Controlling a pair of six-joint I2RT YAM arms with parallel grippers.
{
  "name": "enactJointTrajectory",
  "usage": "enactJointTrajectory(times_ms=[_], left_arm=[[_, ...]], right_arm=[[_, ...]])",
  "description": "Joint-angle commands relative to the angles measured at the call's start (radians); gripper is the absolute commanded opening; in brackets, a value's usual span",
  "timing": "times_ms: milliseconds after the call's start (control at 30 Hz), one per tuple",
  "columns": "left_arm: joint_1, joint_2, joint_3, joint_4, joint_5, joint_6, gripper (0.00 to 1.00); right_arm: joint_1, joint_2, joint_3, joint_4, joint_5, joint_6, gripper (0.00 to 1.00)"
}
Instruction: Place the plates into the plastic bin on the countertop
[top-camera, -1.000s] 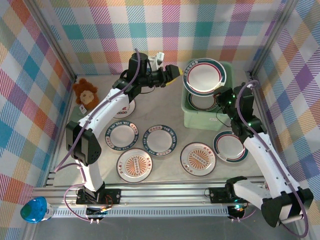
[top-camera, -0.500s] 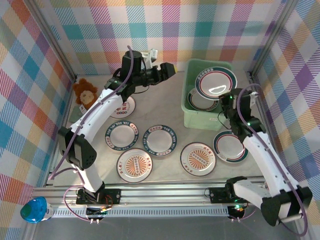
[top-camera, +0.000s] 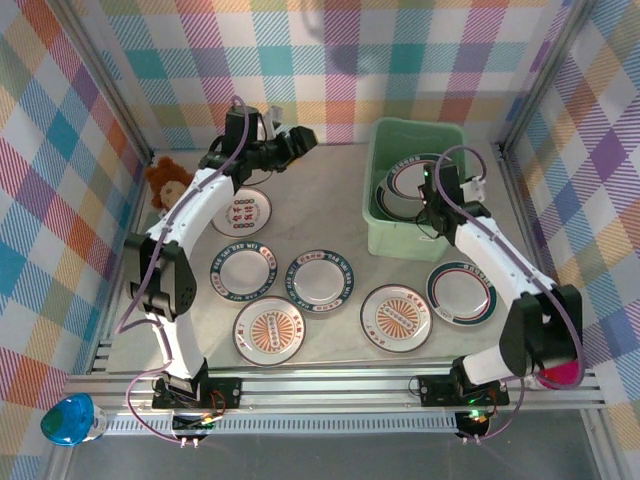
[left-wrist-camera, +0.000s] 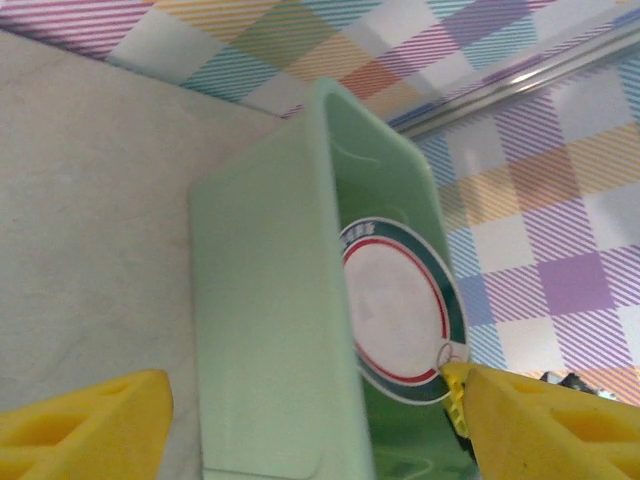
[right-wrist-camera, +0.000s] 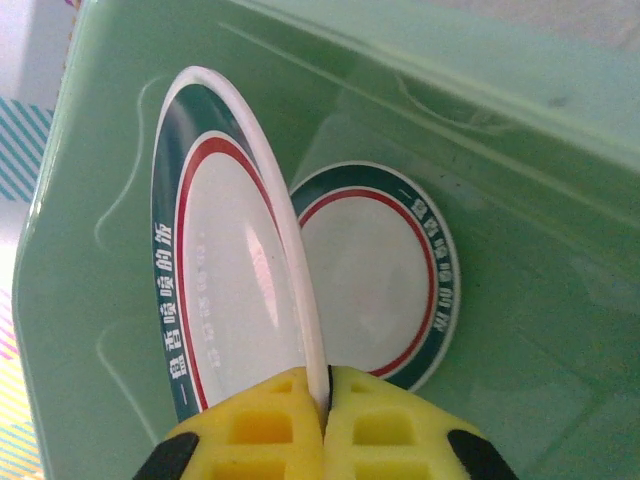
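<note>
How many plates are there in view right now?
8. Six plates lie on the countertop; two are in the plastic bin, one gripped at its rim by the right pincer. Others may hide beneath.

Plate (right-wrist-camera: 215, 300) rim's lower end behind right pincer (right-wrist-camera: 326, 385).

We see six plates (top-camera: 320, 278) lying flat on the beige countertop (top-camera: 330, 200). Inside the mint-green bin (top-camera: 372, 215), a teal-rimmed plate (right-wrist-camera: 225, 290) stands tilted on edge beside a flat second plate (right-wrist-camera: 375, 285).
</note>
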Motion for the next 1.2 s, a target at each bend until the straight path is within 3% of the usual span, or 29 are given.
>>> enactJointTrajectory(times_ms=[0, 467, 1167], left_arm=[[0.012, 0.064, 0.027, 0.044, 0.055, -0.004, 0.76], [0.022, 0.122, 0.028, -0.001, 0.043, 0.028, 0.76], [0.024, 0.158, 0.027, -0.012, 0.032, 0.015, 0.76]], right_arm=[[0.011, 0.064, 0.078, 0.039, 0.036, 0.047, 0.0], [0.032, 0.334, 0.243, 0.044, 0.045, 0.156, 0.0], [0.036, 0.456, 0.279, -0.064, 0.018, 0.319, 0.0]])
